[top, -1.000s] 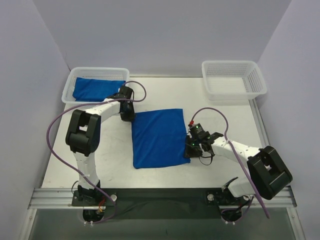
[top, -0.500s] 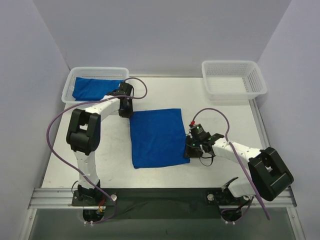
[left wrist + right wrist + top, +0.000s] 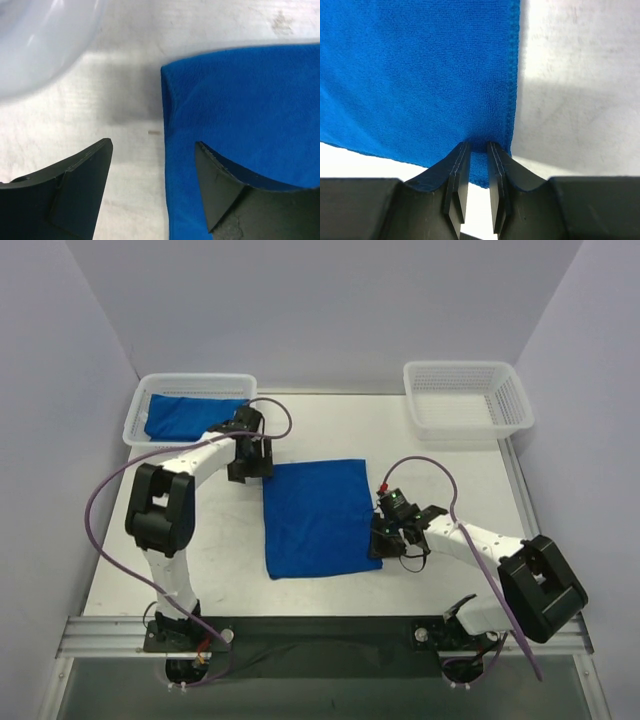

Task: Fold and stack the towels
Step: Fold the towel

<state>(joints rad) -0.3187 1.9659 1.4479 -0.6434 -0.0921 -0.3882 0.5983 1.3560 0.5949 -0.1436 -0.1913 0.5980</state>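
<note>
One royal-blue towel (image 3: 318, 518) lies flat in the middle of the table. My left gripper (image 3: 250, 468) stands open at its far left corner. In the left wrist view the left gripper (image 3: 153, 144) straddles the towel's (image 3: 240, 110) edge, one finger over bare table and the other over cloth, gripping nothing. My right gripper (image 3: 383, 540) is at the towel's right edge, close to the near corner. In the right wrist view the right gripper (image 3: 478, 145) is slightly open at the hem of the towel (image 3: 420, 65). A second towel (image 3: 190, 418) lies folded in the left basket.
A white mesh basket (image 3: 135, 420) at the back left holds the folded towel. A matching white basket (image 3: 467, 400) stands at the back right with nothing in it. Grey walls enclose the table on three sides.
My left gripper has opened and let go of the towel's far left corner, which now lies on the table. The right gripper has stayed slightly open at the right edge.
</note>
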